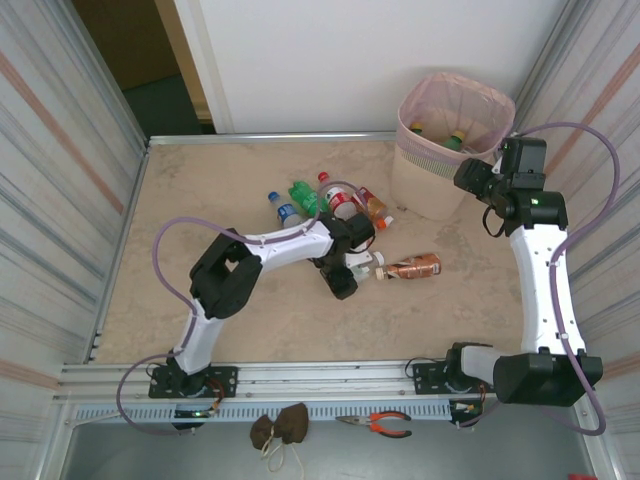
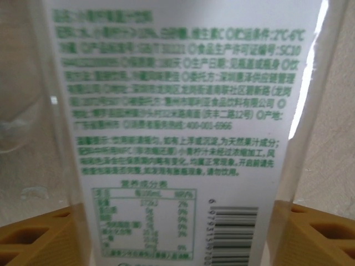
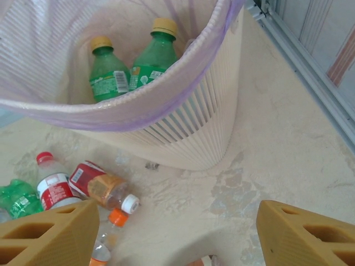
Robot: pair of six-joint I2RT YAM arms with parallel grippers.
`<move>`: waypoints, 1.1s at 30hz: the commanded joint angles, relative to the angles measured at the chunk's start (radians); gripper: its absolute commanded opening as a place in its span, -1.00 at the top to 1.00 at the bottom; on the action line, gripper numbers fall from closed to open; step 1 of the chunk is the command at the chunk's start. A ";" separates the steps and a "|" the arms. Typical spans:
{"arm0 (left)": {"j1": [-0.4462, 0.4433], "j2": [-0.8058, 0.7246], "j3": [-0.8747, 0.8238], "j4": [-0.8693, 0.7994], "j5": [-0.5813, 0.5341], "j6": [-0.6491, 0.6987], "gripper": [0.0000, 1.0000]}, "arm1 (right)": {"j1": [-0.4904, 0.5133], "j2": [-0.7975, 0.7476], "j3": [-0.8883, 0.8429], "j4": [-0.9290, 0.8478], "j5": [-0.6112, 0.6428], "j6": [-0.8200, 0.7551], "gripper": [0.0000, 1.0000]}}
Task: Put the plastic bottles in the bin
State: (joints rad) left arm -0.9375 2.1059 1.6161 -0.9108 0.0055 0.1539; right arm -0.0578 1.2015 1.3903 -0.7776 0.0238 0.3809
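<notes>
**Top external view: left end effector on a bottle, right one open by the bin**

Top external view has the left end effector [image 1: 348, 276] reaching to the middle of the tabletop [image 1: 200, 200]. A brown-orange bottle [image 1: 412, 266] lies on its side just to its right. Just behind the end effector lies a cluster: a blue-capped bottle [image 1: 283, 209], a green bottle [image 1: 303, 197], a red-labelled bottle [image 1: 335, 198] and an orange bottle [image 1: 372, 208].

From the left wrist, a clear white-labelled bottle [image 2: 177, 138] printed in green fills the gap between the yellow fingers [image 2: 33, 241]. Its sides lie close to both of them, but the jaws are still closing onto it.

The bin [image 1: 420, 190] stands upright near the far right corner of the tabletop. The right end effector [image 1: 468, 180] hangs just beside its near right side. In the right wrist view its fingers [image 3: 50, 235] stand wide apart with nothing between them. That same view looks down into the bin, where two green yellow-capped bottles [image 3: 108, 75] rest side by side against the liner.
</notes>
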 commanded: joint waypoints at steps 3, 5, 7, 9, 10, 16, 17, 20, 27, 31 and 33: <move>-0.022 0.043 0.006 -0.015 -0.021 0.033 -0.38 | 0.029 -0.011 0.001 -0.002 -0.014 0.000 -0.45; -0.026 0.049 0.017 -0.028 -0.034 0.043 -0.29 | 0.042 -0.009 0.011 -0.006 -0.002 -0.007 -0.45; -0.025 0.045 0.017 -0.038 -0.046 0.053 -0.22 | 0.052 -0.009 0.012 -0.005 0.002 -0.010 -0.44; -0.026 0.040 0.012 -0.045 -0.057 0.064 -0.17 | 0.062 -0.003 0.009 -0.002 0.006 -0.011 -0.44; -0.025 0.033 0.006 -0.047 -0.063 0.073 -0.14 | 0.066 0.002 0.012 -0.008 0.008 -0.011 -0.44; -0.017 0.000 -0.014 -0.042 -0.081 0.083 -0.08 | 0.093 0.010 0.009 -0.016 0.039 -0.014 -0.43; -0.015 -0.005 -0.017 -0.042 -0.091 0.076 -0.07 | 0.096 0.010 0.012 -0.015 0.042 -0.008 -0.42; -0.001 -0.063 -0.035 -0.035 -0.081 0.041 0.01 | 0.119 0.005 0.013 -0.010 0.039 0.018 -0.40; 0.019 -0.205 -0.116 0.055 -0.004 -0.050 0.05 | 0.167 -0.049 -0.085 0.093 -0.019 0.053 -0.42; 0.019 -0.261 -0.138 0.122 0.014 -0.122 0.06 | 0.193 -0.112 -0.183 0.211 -0.133 0.033 -0.45; 0.023 -0.280 -0.136 0.149 0.030 -0.149 0.07 | 0.200 -0.156 -0.246 0.284 -0.219 -0.021 -0.48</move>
State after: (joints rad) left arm -0.9161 1.8694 1.4906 -0.8223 -0.0017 0.0746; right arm 0.1295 1.1088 1.1908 -0.6147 -0.0719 0.4049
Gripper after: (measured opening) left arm 0.657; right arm 0.739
